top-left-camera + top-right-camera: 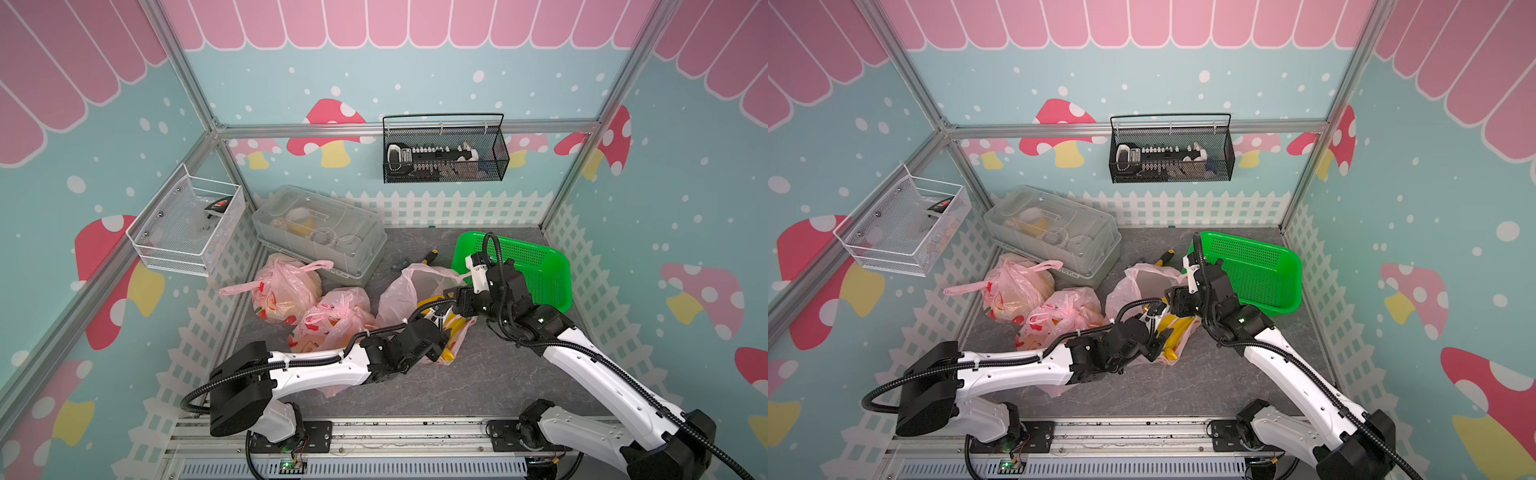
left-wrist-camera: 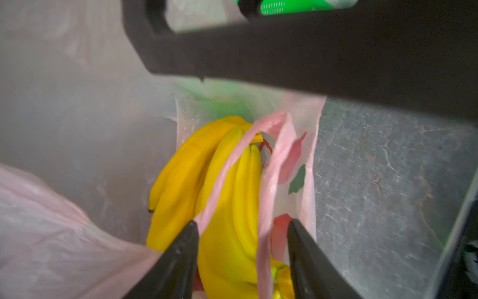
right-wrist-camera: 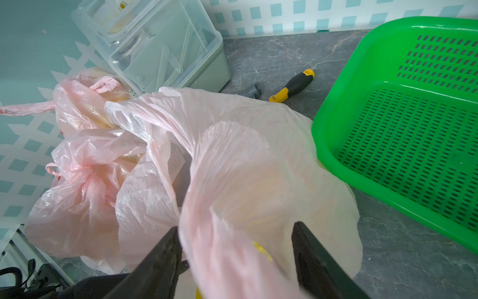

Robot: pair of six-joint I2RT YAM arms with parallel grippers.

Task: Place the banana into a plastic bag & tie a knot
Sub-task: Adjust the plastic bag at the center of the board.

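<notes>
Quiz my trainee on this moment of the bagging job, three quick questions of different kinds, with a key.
1. True or false: the bananas are already inside the open pink bag.
2. Multiple choice: what lies on the table between the clear box and the green basket?
A. screwdriver
B. spoon
C. cup
3. Short answer: how many other filled pink bags lie beside the open one?

Key: 1 true; 2 A; 3 two.
</notes>
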